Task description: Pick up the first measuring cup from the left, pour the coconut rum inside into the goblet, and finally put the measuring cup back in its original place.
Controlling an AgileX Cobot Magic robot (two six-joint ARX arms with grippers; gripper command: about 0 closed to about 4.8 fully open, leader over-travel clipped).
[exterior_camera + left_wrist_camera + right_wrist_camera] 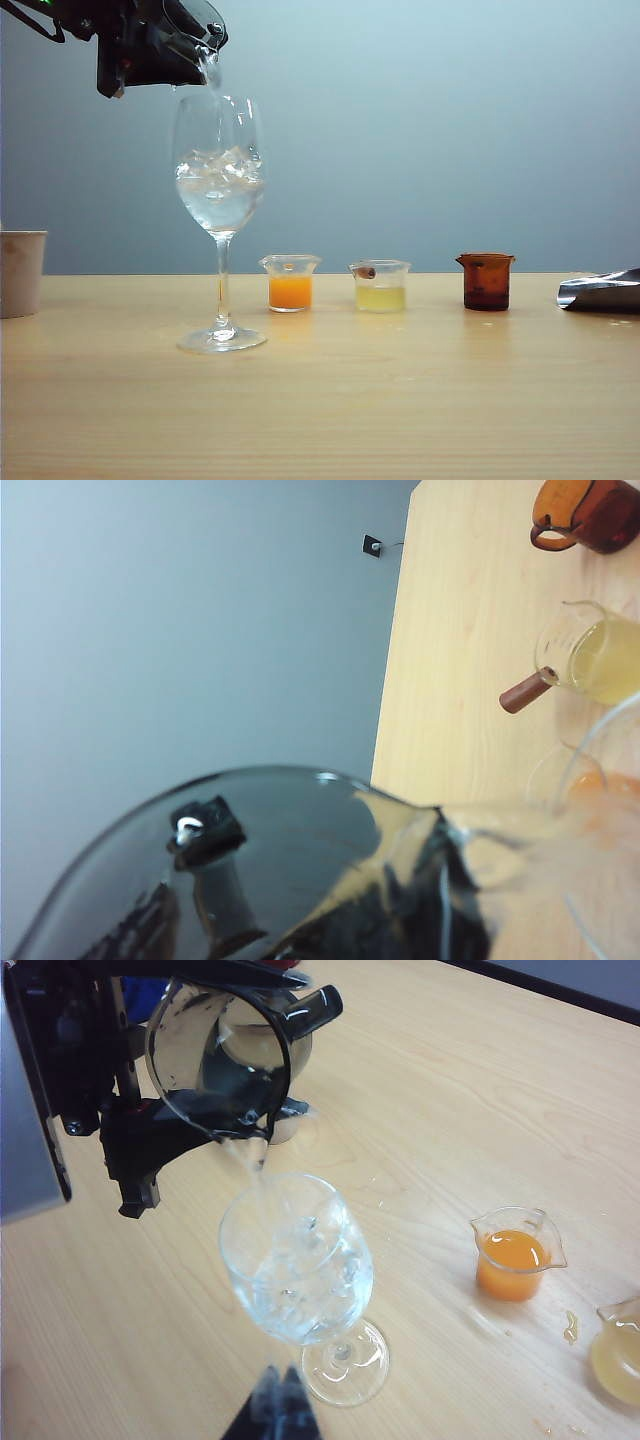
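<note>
Exterior view: the first measuring cup [195, 30] was held tilted above the goblet [220, 190] by the left gripper [140, 45], its lip just over the rim so that the coconut rum [211, 72] fell as a thin stream into the bowl. Ice and clear liquid were seen in the bowl. The goblet stood on the tabletop [320, 400], with the orange beaker [290, 283], the pale yellow beaker [380, 285] and the amber beaker [486, 281] in a row to its right. The pour was judged to be under way.

Left wrist view: the lower part of the frame was filled by the smoky cup wall [280, 870]; the fingers were hidden behind it, and were judged to be clamped on the cup at a medium spread.

Right wrist view: the cup [225, 1055] was seen tipped mouth-down over the goblet [300, 1270], gripped from the side. The right gripper [275, 1410] was held high above the tabletop, holding nothing; its fingers appeared close together, though the exact gap could not be told.
</note>
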